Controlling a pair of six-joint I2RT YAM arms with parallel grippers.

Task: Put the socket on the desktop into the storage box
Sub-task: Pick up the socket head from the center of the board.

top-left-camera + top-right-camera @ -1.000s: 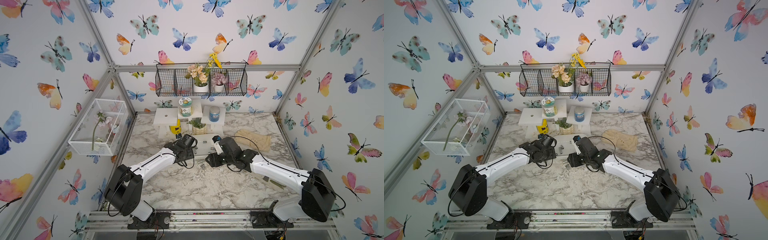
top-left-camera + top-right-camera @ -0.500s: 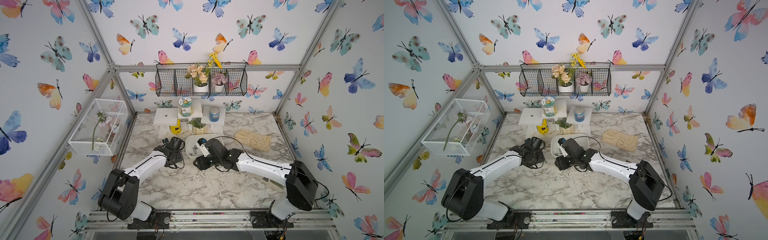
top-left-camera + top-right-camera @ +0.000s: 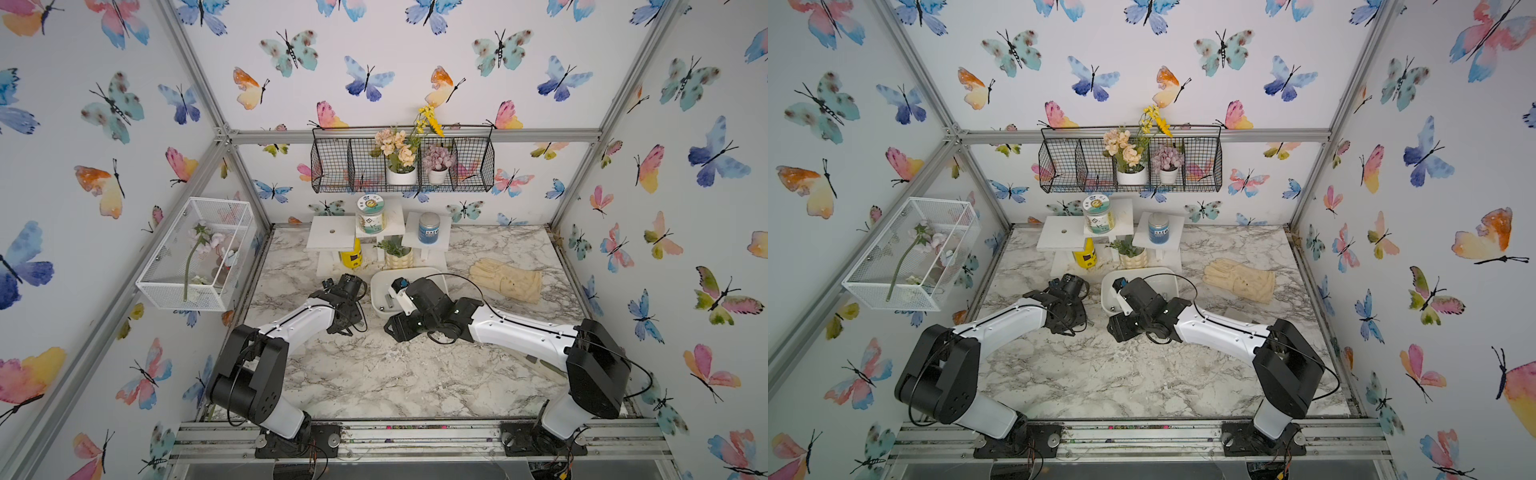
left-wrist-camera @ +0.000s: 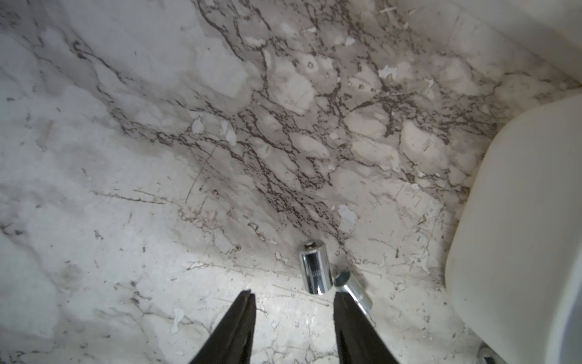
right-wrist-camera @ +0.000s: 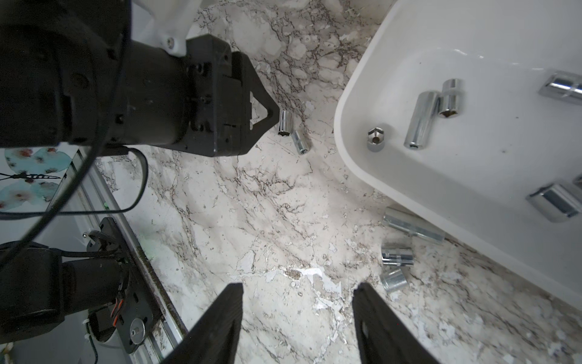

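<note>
Two chrome sockets [image 4: 315, 271] [image 4: 351, 288] lie side by side on the marble desktop [image 3: 374, 374], just beyond one fingertip of my left gripper [image 4: 293, 296], which is open with nothing between its fingers. The right wrist view shows the same pair [image 5: 285, 123] [image 5: 300, 141] at the left gripper's tip. The white storage box [image 5: 362, 94] holds several sockets. It appears in both top views [image 3: 380, 286] [image 3: 1167, 276]. Three more sockets [image 5: 412, 225] [image 5: 397, 255] [image 5: 393, 280] lie on the desktop against the box's outer wall. My right gripper [image 5: 298, 286] hangs open and empty beside them.
A cream glove [image 3: 507, 280] lies to the right of the box. Behind the box stand white pedestals with jars [image 3: 370, 216], a yellow can [image 3: 351, 255] and a small plant pot [image 3: 399, 253]. A black wire basket [image 3: 403, 166] and a white mesh basket [image 3: 195, 257] hang on the walls.
Both wrists have shifted to the left, the right one moving off the box's middle to its front-left corner. More of the box now shows behind the right wrist.
</note>
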